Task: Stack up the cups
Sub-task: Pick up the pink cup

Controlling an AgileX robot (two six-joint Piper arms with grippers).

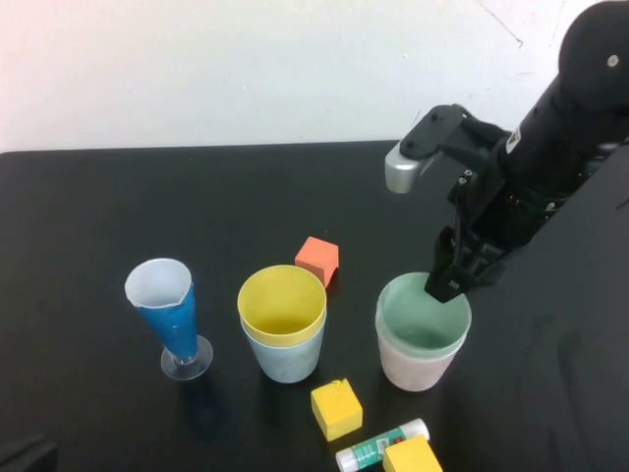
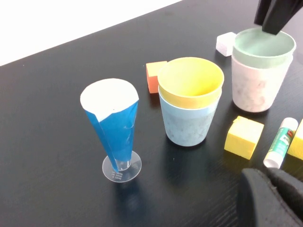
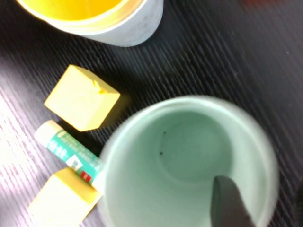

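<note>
Nearest the camera: a yellow block (image 1: pixel 411 456), a glue stick (image 1: pixel 382 444), another yellow block (image 1: pixel 336 408). Behind them, green cup (image 1: pixel 423 313) nested in pink cup (image 1: pixel 418 364), yellow cup (image 1: pixel 282 302) nested in light blue cup (image 1: pixel 286 358). Right gripper (image 1: pixel 447 283) at the green rim, one finger inside, fingers parted. Left gripper (image 2: pixel 272 198) low at the near edge, clenched.

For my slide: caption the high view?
Right gripper at green cup nested in pink cup; yellow-in-blue stack beside.
</note>
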